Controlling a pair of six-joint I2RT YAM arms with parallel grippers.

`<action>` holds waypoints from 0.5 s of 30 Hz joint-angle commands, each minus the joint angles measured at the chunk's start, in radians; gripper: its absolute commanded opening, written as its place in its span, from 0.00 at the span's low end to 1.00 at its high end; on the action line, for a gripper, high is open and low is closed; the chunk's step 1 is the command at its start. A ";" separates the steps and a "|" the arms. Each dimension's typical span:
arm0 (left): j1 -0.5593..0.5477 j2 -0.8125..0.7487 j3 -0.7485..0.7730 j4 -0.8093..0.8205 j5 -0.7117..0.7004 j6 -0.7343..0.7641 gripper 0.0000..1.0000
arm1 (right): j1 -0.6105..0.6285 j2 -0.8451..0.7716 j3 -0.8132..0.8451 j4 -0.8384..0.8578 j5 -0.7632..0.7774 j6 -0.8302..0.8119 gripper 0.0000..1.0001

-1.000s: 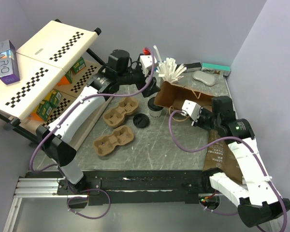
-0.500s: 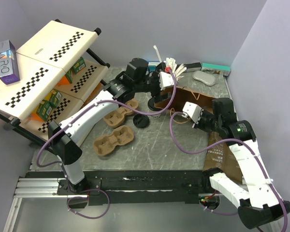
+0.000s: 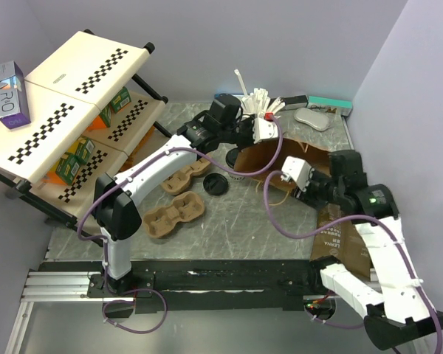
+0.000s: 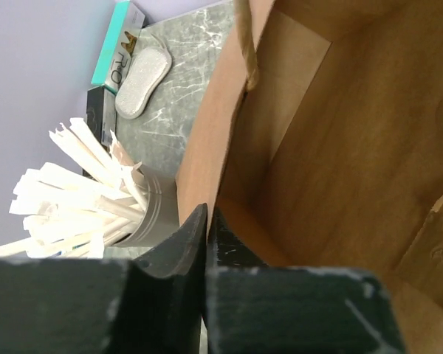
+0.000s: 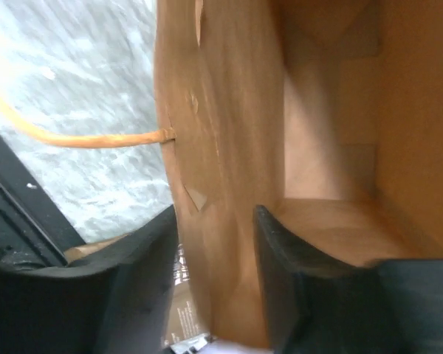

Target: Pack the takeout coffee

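On the grey marble table [image 3: 229, 221] the brown paper bag [image 3: 280, 158] sits open. The left gripper [image 4: 207, 221] is pinched narrow on its far rim. The right gripper [image 5: 214, 214] has its fingers apart astride the near wall, not squeezing, as far as we can tell. We'd spread the mouth gently, without tearing. The white cup [image 3: 234, 162] stands just beside the bag's left corner — long axis vertical, mouth up — its black lid [image 3: 213, 184] flat nearby.

Left gripper [image 3: 263, 137]: sat at far rim of paper bag [image 3: 280, 156].
Right gripper [image 3: 286, 175]: met the near rim.
Black lid [image 3: 213, 184]: lay flat on table [image 3: 236, 221], beside two pulp carriers [image 3: 183, 171].
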 commanded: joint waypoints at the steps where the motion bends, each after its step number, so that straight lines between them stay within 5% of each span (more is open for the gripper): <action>1: -0.006 -0.030 0.031 0.009 0.057 -0.005 0.01 | 0.011 0.017 0.277 -0.122 -0.119 0.136 0.60; 7: -0.017 -0.079 -0.028 0.052 0.062 -0.026 0.01 | 0.011 0.091 0.619 -0.167 -0.123 0.236 0.63; 15: -0.034 -0.101 -0.058 0.046 0.071 -0.031 0.01 | 0.011 0.031 0.387 -0.042 0.024 0.083 0.70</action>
